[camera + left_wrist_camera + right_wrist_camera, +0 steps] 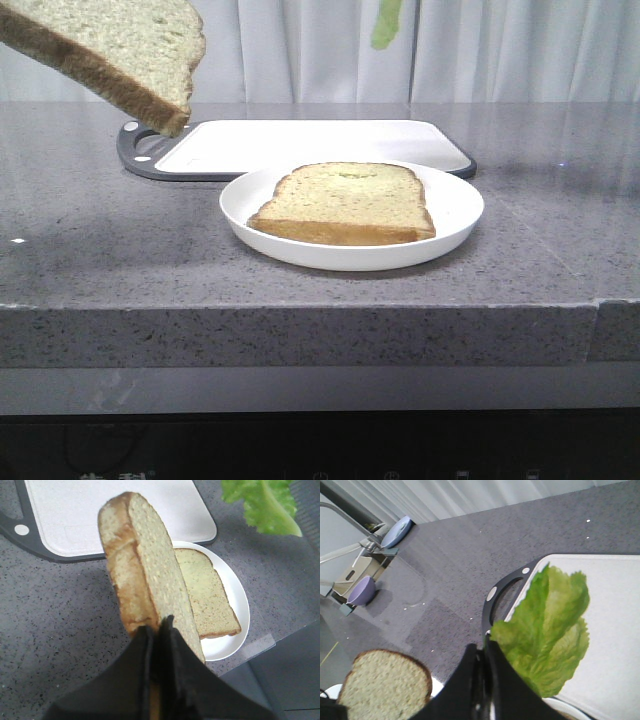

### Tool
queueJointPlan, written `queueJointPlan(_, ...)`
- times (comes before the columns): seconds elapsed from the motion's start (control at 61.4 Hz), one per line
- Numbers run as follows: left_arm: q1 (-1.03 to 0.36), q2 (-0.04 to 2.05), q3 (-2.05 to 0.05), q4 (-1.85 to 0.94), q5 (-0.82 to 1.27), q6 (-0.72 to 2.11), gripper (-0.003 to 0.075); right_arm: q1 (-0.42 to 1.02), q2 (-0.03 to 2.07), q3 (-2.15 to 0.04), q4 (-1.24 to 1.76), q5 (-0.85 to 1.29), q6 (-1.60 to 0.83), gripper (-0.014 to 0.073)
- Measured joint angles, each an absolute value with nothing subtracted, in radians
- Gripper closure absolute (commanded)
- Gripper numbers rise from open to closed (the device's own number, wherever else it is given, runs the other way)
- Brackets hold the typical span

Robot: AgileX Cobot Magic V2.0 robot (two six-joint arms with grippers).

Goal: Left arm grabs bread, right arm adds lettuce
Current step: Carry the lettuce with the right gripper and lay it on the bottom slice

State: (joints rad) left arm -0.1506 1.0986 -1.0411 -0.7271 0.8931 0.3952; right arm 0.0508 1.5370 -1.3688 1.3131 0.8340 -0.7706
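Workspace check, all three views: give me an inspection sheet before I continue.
Surface: grey speckled stone counter.
Job's things: thick tan bread slice held in the air; crinkly light-green lettuce leaf held above the white cutting board with dark rim; second bread slice flat on the round white plate.
Clutter: lavender bowl and blue plate at the far side.
Grippers: left gripper shut on bread; right gripper shut on lettuce.
Cables: nothing seen.
Surroundings: white curtain behind.

tan bread (150, 575) slice with brown crust, tilted, held aloft above counter left of the plate, pinched at one edge, crinkly light-green lettuce (547, 630) leaf dangling in the air over the cutting board
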Motion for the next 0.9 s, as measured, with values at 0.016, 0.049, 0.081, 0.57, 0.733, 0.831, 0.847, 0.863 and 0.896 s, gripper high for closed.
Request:
queueJointPlan(0.016, -0.151, 1.099, -1.041, -0.727, 0.893, 0.395, 0.0741, 0.051, 1.523, -1.355, 1.322, 0.834, -0.779, 0.071)
queueJointPlan(0.049, -0.151, 1.099, -1.041, -0.727, 0.893, 0.395, 0.0741, 0.051, 1.502, -1.32, 1.345, 0.841, -0.8, 0.071)
queueJointPlan(0.081, -0.151, 1.099, -1.041, -0.725, 0.893, 0.395, 0.0741, 0.051, 1.487, -1.293, 1.364, 0.843, -0.816, 0.071)
queueJointPlan(0.57, -0.151, 1.099, -1.041, -0.721, 0.893, 0.395, 0.0741, 0.231, 1.437, -1.014, 1.645, 0.777, -1.079, 0.071)
queueJointPlan(0.733, -0.151, 1.099, -1.041, -0.721, 0.891, 0.395, 0.0741, 0.277, 1.49, -1.014, 1.744, 0.776, -1.123, 0.071)
queueJointPlan(0.831, -0.151, 1.099, -1.041, -0.721, 0.891, 0.395, 0.0741, 0.289, 1.54, -1.014, 1.765, 0.798, -1.132, 0.071)
queueJointPlan(0.847, -0.151, 1.099, -1.041, -0.719, 0.891, 0.395, 0.0741, 0.289, 1.553, -1.014, 1.765, 0.808, -1.131, 0.071)
queueJointPlan(0.863, -0.151, 1.099, -1.041, -0.719, 0.891, 0.395, 0.0741, 0.289, 1.56, -1.014, 1.767, 0.813, -1.131, 0.071)
queueJointPlan(0.896, -0.151, 1.099, -1.041, -0.719, 0.891, 0.395, 0.0741, 0.289, 1.574, -1.014, 1.767, 0.827, -1.133, 0.071)
